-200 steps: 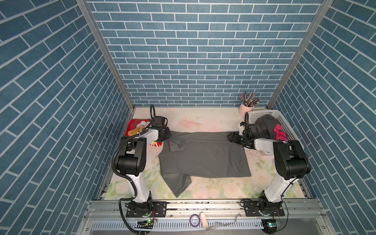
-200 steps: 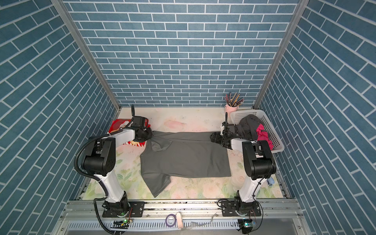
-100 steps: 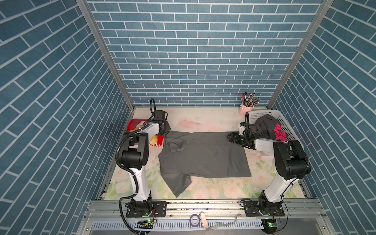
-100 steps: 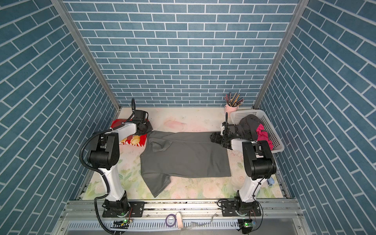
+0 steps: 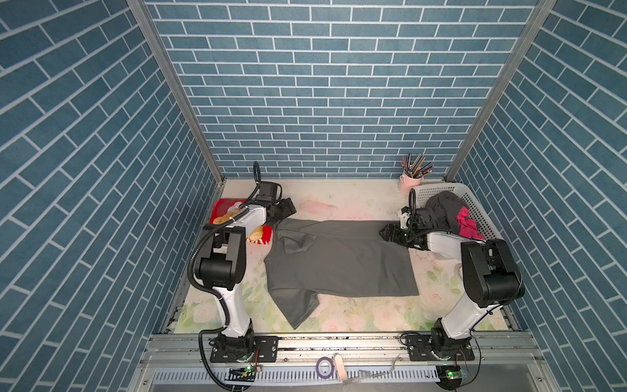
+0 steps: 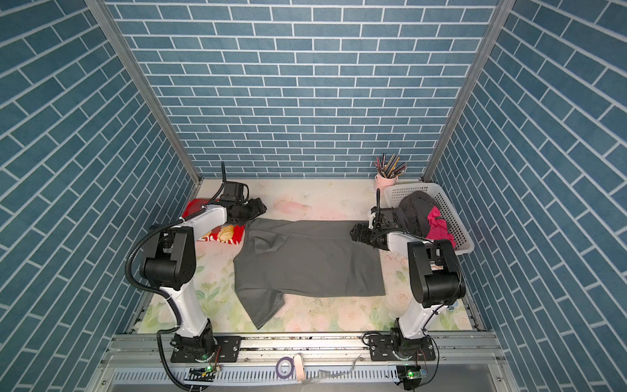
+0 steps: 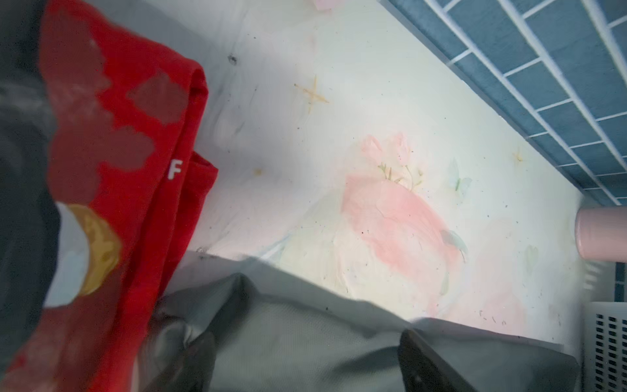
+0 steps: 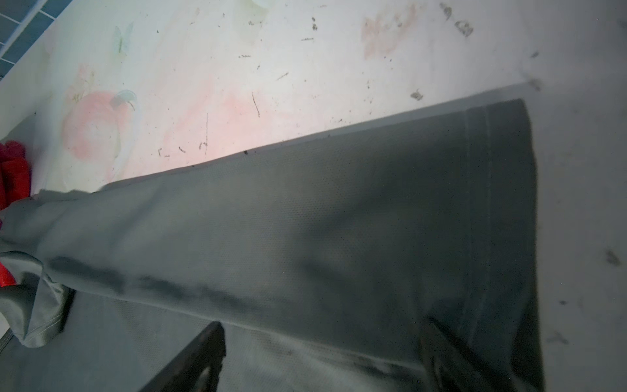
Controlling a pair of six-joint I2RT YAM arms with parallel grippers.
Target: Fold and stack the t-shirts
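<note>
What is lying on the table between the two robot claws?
The dark grey t-shirt, spread flat with its far edge folded over, spans the stretch from the left gripper to the right gripper, as both top views show.

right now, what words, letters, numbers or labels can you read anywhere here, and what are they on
"F": white letter on the red t-shirt, left wrist view.
Other print on that shirt: too blurred or small to read.
Nothing else carries readable text.
</note>
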